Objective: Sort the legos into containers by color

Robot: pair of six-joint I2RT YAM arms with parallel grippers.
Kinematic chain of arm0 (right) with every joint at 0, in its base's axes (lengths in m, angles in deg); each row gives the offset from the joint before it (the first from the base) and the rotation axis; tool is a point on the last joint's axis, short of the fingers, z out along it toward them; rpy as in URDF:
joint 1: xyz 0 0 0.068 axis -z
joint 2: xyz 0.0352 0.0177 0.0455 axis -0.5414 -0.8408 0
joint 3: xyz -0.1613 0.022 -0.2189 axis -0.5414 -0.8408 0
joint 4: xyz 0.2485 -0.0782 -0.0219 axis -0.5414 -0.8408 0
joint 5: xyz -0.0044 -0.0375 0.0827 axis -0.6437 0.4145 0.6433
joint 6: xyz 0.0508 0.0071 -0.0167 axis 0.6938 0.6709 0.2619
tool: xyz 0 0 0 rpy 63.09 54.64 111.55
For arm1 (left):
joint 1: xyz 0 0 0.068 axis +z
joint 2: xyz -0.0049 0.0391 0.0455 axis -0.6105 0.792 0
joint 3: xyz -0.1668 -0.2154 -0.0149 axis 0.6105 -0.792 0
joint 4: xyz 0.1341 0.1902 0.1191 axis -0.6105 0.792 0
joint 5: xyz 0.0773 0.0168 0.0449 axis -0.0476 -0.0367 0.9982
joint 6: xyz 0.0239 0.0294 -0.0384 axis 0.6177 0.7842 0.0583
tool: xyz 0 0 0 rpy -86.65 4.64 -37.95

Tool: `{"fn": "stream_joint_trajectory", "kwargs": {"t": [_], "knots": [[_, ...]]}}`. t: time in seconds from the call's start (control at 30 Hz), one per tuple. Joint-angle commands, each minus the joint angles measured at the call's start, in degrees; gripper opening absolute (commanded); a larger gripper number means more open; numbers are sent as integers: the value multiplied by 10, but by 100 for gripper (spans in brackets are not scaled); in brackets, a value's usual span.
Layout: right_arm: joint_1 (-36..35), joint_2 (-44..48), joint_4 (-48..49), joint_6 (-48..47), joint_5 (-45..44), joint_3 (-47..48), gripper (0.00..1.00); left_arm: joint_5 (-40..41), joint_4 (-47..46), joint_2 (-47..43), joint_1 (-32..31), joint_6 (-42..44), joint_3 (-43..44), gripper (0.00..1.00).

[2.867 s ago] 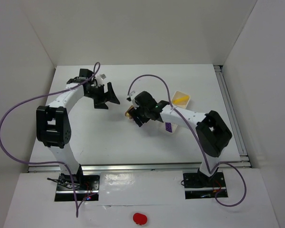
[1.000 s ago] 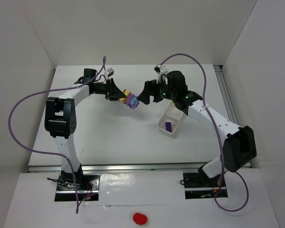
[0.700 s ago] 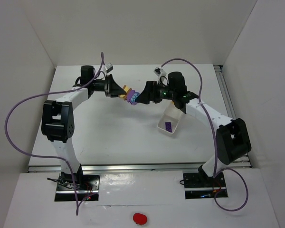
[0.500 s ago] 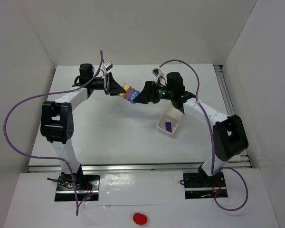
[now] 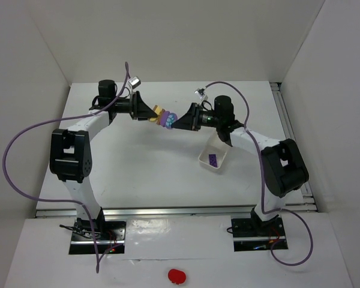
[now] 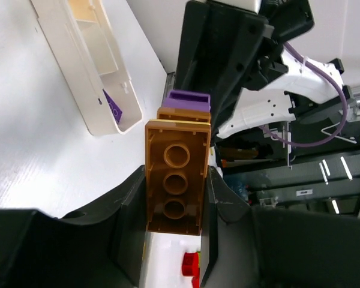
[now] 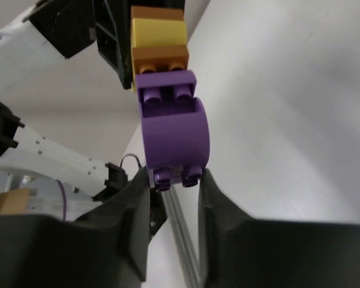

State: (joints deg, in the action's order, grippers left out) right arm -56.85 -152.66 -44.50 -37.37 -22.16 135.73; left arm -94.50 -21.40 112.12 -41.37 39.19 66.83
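Note:
A short stack of legos hangs in the air over the back middle of the table, held from both ends. Its left end is an orange brick (image 6: 177, 156) with a yellow one (image 7: 159, 33) behind it. My left gripper (image 5: 145, 112) (image 6: 175, 201) is shut on that orange brick. The right end is a rounded purple lego (image 5: 168, 119) (image 7: 173, 129), and my right gripper (image 5: 181, 122) (image 7: 171, 180) is shut on it, one finger on each side. A white container (image 5: 203, 161) (image 6: 87, 66) lies on the table to the right with a purple brick (image 5: 212, 159) (image 6: 113, 108) in it.
A metal rail (image 5: 291, 138) runs along the table's right edge. White walls enclose the table at the back and on both sides. A small red object (image 5: 176, 275) lies on the near ledge in front of the arm bases. Purple cables loop off both arms.
My right gripper has closed on the purple end of the stack, which it was approaching with open fingers. My right arm has drifted slightly to the left.

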Motion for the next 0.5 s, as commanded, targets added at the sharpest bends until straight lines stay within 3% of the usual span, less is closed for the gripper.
{"fn": "stream_joint_trajectory", "kwargs": {"t": [0.0, 0.1, 0.27, 0.4, 0.47], "knots": [[11, 4, 112, 41, 31, -19, 18, -22, -11, -31, 3, 2, -4, 0], [18, 23, 93, 36, 31, -44, 0, -22, -20, -31, 8, -12, -9, 0], [38, 79, 2, -20, 22, -68, 0, -16, 19, -24, 14, 14, -2, 0], [51, 123, -172, -109, -43, -46, 0, 7, 43, -24, 14, 29, 6, 0], [57, 146, -216, -150, -61, -38, 0, 28, 129, -24, 14, 89, 31, 0]]}}
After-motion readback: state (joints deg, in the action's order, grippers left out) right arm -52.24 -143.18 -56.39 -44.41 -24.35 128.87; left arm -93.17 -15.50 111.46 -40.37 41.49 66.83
